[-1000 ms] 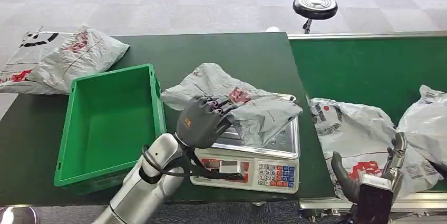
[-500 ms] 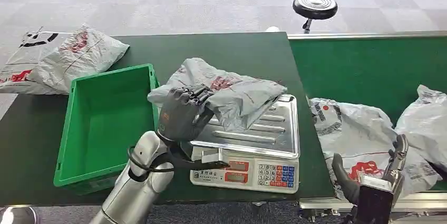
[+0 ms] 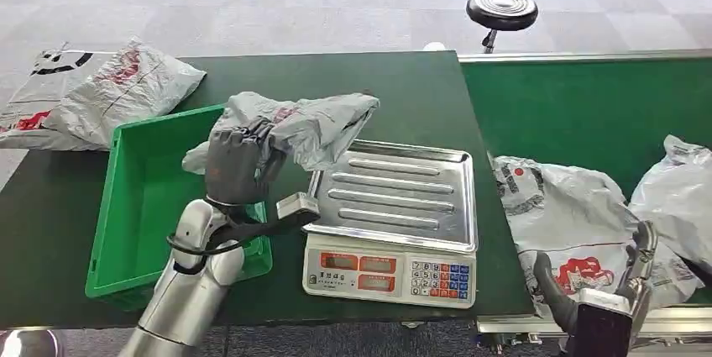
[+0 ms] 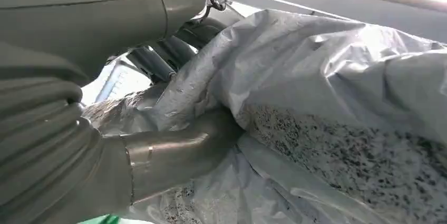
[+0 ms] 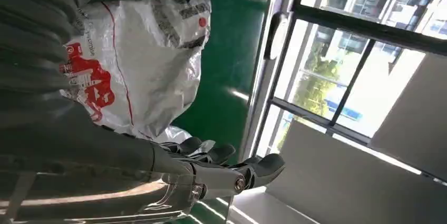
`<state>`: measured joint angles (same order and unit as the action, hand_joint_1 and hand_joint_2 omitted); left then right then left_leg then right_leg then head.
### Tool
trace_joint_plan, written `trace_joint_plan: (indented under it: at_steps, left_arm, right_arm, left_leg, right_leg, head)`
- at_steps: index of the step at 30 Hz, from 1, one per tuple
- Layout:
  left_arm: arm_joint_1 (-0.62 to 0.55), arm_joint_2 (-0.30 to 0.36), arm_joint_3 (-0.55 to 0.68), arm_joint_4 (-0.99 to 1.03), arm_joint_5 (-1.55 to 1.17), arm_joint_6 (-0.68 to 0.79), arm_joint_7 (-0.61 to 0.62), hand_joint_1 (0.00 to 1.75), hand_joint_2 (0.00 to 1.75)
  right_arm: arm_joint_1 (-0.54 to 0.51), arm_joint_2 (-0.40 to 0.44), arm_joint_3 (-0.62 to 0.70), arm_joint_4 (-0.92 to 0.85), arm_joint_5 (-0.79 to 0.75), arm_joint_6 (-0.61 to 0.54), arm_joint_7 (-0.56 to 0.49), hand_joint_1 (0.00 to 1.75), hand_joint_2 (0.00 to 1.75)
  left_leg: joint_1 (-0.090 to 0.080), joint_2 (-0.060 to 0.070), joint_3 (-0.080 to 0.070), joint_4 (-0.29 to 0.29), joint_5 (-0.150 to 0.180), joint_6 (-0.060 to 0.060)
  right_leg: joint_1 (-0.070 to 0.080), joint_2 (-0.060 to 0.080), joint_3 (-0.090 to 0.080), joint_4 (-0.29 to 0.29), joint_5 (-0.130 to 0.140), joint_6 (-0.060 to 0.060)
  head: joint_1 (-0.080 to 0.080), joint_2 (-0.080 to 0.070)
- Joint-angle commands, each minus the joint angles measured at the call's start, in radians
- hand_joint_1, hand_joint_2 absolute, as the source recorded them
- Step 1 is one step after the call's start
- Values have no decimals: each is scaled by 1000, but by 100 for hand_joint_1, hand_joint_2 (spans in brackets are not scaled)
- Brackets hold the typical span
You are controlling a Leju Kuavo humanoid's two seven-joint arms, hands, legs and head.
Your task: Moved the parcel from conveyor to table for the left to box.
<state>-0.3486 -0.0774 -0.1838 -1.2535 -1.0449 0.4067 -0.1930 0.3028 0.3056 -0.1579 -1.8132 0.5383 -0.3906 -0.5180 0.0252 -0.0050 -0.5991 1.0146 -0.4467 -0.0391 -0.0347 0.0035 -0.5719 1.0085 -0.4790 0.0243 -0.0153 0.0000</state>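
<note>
My left hand (image 3: 235,165) grips a grey plastic parcel (image 3: 315,126) and holds it in the air over the right rim of the green box (image 3: 126,206). Up close, the left wrist view has the crinkled parcel (image 4: 327,113) wrapped around my thumb (image 4: 174,153). The scale (image 3: 395,223) stands bare beside the box. My right hand (image 3: 600,302) hangs open at the near edge of the conveyor (image 3: 588,105), just in front of a white parcel with red print (image 3: 558,206). That parcel (image 5: 142,50) lies past my spread fingers (image 5: 226,166) in the right wrist view.
Two more parcels (image 3: 101,92) lie on the table's far left corner. Another white parcel (image 3: 680,197) rests on the conveyor at the right edge. A black stool (image 3: 501,11) stands on the floor beyond the table.
My left hand has lifted the grey parcel off the scale and carried it left, to above the box's rim. The scale pan is now bare. The right hand has dropped slightly.
</note>
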Motion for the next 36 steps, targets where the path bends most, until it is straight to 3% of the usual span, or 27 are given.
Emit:
trace_joint_plan:
  at_steps: [1, 19, 27, 28, 29, 36]
  left_arm:
    - [-2, 1, 129, 67, 4, 1, 4, 175, 175]
    - [122, 24, 400, 29, -24, 55, 4, 175, 175]
    - [154, 9, 440, 9, -25, 55, -10, 175, 175]
    - [164, 4, 440, -2, -31, 63, -16, 164, 175]
    - [175, -3, 439, -15, -36, 65, -19, 0, 175]
    - [206, -37, 414, -74, -28, 50, -12, 0, 175]
  right_arm:
    - [5, 23, -62, -20, 17, 24, 1, 0, 175]
    - [33, 44, -92, -79, 37, 46, 4, 0, 175]
    - [29, 44, -88, -82, 43, 53, 7, 0, 175]
    - [25, 44, -84, -82, 46, 53, 8, 0, 175]
    - [23, 44, -82, -81, 49, 53, 10, 0, 175]
    - [17, 44, -82, -78, 51, 52, 10, 0, 175]
  left_leg:
    - [0, 1, 3, -3, 0, 3]
    - [0, 4, 4, -3, -1, 2]
    - [0, 1, 2, -2, 0, 2]
    - [0, 1, 1, -1, 0, 2]
    - [0, 2, 2, -2, 0, 3]
    - [0, 1, 2, -2, 0, 3]
  right_leg:
    - [1, 0, 3, -3, 1, -4]
    - [1, 3, 3, -2, 0, -3]
    - [1, 0, 1, -2, 0, -3]
    - [1, 0, 1, -1, 0, -2]
    - [1, 1, 1, -2, 0, -3]
    - [1, -1, 2, -2, 0, -3]
  head:
    - [0, 0]
    - [0, 0]
    - [0, 0]
    - [0, 0]
    - [0, 0]
    - [0, 0]
